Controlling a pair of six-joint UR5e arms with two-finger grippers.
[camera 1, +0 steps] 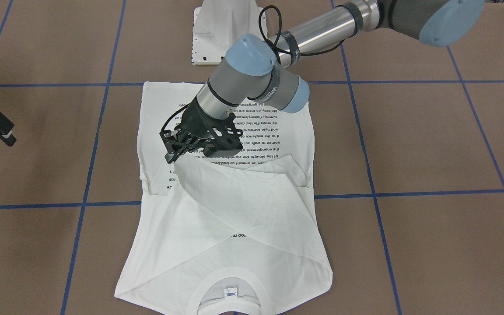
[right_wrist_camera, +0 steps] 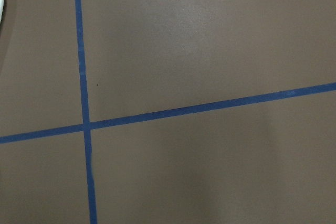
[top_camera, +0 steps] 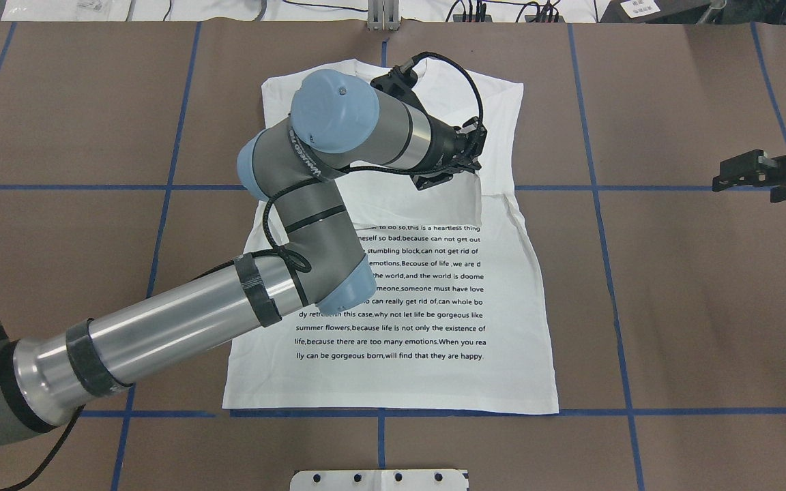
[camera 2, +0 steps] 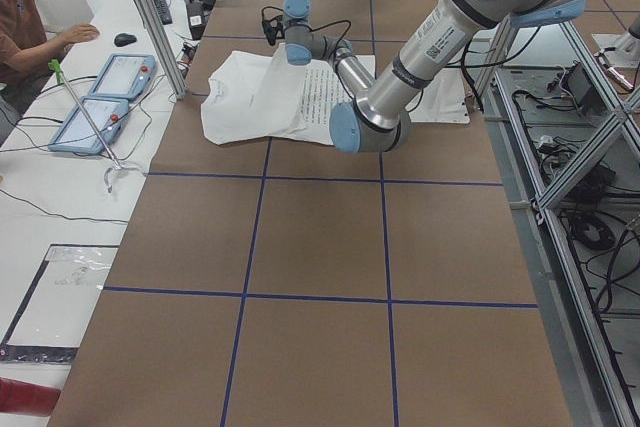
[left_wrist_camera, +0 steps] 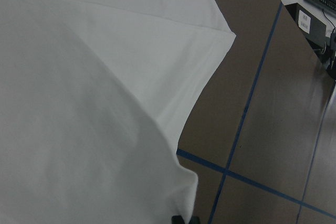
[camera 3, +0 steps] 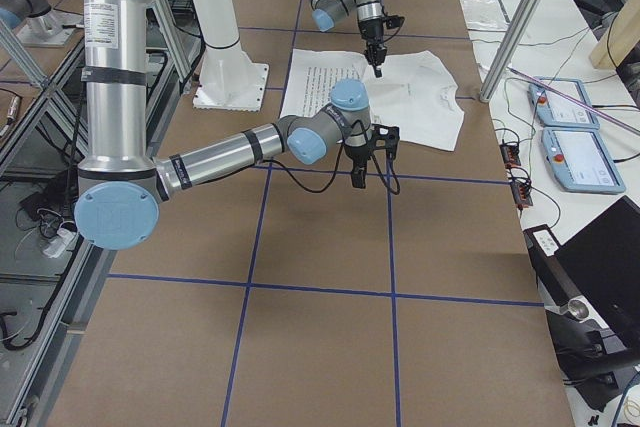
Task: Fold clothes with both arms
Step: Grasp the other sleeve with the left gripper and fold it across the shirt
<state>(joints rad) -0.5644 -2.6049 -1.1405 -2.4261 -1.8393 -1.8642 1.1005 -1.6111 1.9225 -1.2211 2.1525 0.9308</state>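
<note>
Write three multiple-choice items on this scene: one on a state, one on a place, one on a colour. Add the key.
1. The left gripper is: A open; B out of view; C shut on a lifted shirt fold.
2. The right gripper is: A over the shirt; B over bare table; C touching the left gripper.
3. The table's grid lines are: A red; B blue; C yellow.
Key: C, cloth rises to its tips; B, only brown table lies beneath it; B, blue tape crosses the table.
</note>
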